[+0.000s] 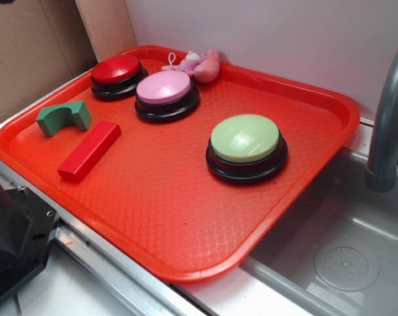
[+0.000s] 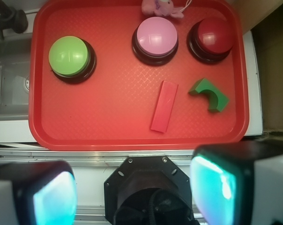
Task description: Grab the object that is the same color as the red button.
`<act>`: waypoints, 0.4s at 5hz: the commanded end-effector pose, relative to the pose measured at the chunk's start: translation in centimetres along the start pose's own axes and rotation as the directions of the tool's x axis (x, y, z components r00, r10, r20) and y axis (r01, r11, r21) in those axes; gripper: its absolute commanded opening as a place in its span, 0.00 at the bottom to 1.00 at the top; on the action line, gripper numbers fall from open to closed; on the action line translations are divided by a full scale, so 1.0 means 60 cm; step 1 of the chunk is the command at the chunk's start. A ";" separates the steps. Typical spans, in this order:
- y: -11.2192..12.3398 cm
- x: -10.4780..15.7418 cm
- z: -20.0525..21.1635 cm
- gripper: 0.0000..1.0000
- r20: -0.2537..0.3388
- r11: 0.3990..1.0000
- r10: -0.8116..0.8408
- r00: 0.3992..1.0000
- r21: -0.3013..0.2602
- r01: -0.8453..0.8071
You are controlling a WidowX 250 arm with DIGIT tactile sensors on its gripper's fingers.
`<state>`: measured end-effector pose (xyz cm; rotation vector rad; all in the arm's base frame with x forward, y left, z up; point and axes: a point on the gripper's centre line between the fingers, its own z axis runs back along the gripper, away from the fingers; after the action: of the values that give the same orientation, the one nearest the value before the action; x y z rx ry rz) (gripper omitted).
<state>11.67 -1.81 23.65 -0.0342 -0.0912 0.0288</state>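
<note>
Your gripper [image 2: 132, 192] fills the bottom of the wrist frame, fingers spread wide apart with nothing between them, well short of the red block [image 2: 164, 106], so the grab is not yet begun. Block: smooth, plain bar, flat on the textured plastic tray [image 2: 108, 126], lower right of centre, beside the green arch [image 2: 209, 94]; matching red button [image 2: 213, 38], glossy dome, upper right.

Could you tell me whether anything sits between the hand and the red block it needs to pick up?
Nothing visible does. In the wrist view the hand is open, back from the tray's near rim, and only bare tray lies before the red block. The green arch lies beside the block, apart from it.
</note>
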 end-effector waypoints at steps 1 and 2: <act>0.000 0.000 0.000 1.00 0.000 1.000 0.000 1.000 0.000 0.000; 0.010 -0.003 -0.018 1.00 0.028 0.999 0.038 0.999 -0.003 -0.038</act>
<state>11.26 -1.21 21.98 -0.0351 -0.1056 0.0771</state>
